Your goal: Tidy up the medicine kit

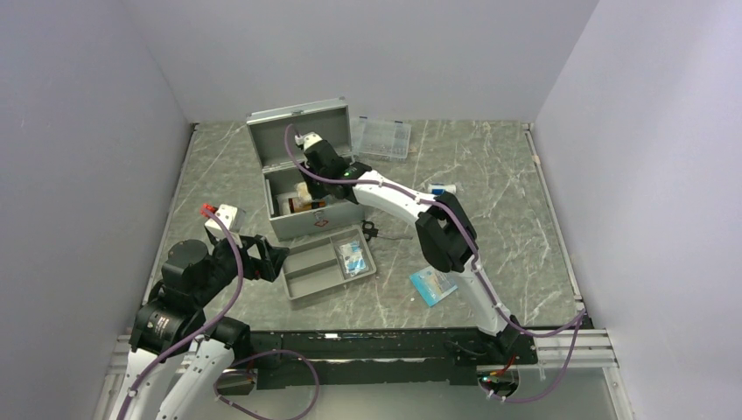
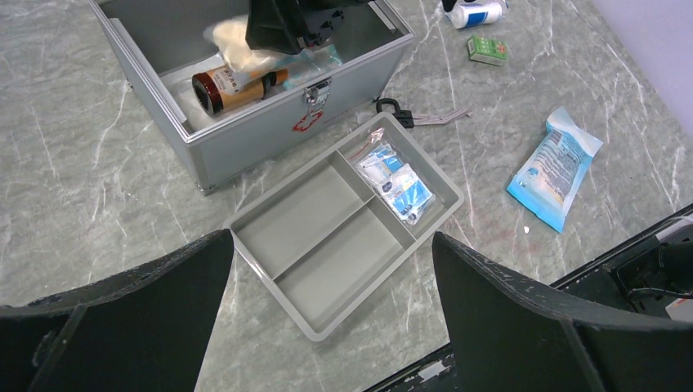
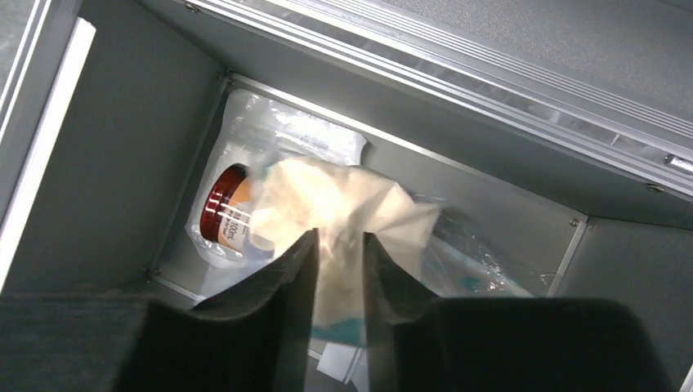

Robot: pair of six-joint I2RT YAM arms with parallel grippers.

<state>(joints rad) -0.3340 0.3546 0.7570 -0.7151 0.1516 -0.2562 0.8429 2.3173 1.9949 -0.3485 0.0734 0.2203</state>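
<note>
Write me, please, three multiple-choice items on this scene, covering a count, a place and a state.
1. How many compartments has the shallow grey divided tray? A two; B three; C five.
2. Where lies the amber bottle with the dark red cap? A in the tray; B on a shelf; C inside the grey metal box.
3. The right gripper is: A open, empty; B shut on a cream soft bundle; C unseen.
1 B, two long bays plus one crosswise; 2 C, it lies within the box walls; 3 B, the cream material sits pinched in it.
</note>
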